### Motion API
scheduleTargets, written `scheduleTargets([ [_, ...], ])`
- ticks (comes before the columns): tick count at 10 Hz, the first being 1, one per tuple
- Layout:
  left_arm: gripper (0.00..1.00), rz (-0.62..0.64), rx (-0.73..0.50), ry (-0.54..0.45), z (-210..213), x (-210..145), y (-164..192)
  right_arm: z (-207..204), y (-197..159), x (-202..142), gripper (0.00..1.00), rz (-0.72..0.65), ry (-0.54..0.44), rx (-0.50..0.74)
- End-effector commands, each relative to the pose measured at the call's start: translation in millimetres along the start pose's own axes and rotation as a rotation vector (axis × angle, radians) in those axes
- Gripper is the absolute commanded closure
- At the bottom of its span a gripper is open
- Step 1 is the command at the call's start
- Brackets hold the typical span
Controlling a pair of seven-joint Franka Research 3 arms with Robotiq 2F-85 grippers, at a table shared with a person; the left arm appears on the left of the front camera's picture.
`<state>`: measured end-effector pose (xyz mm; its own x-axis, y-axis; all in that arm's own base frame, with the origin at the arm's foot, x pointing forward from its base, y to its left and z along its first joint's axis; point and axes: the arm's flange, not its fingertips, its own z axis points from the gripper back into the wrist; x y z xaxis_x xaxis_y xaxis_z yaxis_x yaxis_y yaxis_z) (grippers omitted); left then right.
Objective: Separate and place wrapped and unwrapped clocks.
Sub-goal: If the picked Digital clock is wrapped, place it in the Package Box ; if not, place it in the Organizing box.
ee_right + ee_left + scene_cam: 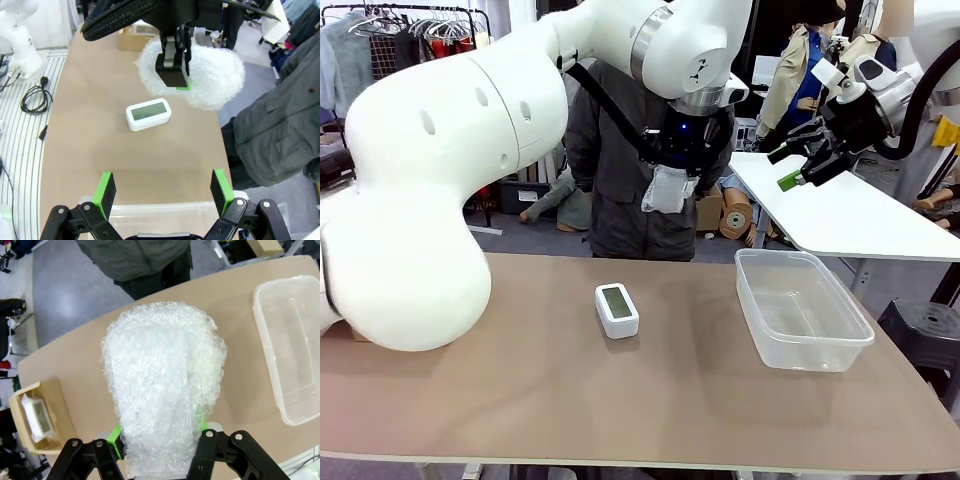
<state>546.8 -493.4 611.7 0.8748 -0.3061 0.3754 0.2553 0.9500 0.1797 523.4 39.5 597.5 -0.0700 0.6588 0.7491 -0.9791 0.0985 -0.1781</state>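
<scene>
Two wrapped clocks, one bare clock

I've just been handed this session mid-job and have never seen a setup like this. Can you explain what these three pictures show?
You are looking at two white robot arms at a brown table, with a person standing at the far side. The front picture comes from a fixed camera between the arms. The other two come from a camera on each arm's wrist, looking along that arm's two fingers.

The left gripper is shut on a bubble-wrapped bundle, held in the air above the table. The right gripper hangs open and empty, raised near a clear plastic tub. A bare white clock lies on the table, apart from the tub.

The left wrist picture also shows a cardboard box with a white item inside; I cannot tell what it is.
</scene>
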Motion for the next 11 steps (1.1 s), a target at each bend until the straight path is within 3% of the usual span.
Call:
scheduleTargets([
  [1, 1.0, -0.082, 0.005, 0.068, 27.0, -25.1, 22.0, 1.3, 0.1, 0.2, 0.0, 0.005, 0.009, -0.003],
  [6, 1.0, -0.097, 0.033, 0.127, 97.9, -89.8, 73.5, 1.3, 0.1, 0.2, 0.0, 0.005, 0.009, -0.003],
  [8, 1.0, -0.125, 0.101, 0.16, 106.3, -123.1, 104.7, 1.3, 0.1, 0.2, 0.0, 0.005, 0.009, -0.003],
  [11, 1.0, -0.07, 0.06, 0.108, 103.9, -172.4, 153.4, 1.3, 0.1, 0.2, 0.0, 0.005, 0.009, -0.003],
])
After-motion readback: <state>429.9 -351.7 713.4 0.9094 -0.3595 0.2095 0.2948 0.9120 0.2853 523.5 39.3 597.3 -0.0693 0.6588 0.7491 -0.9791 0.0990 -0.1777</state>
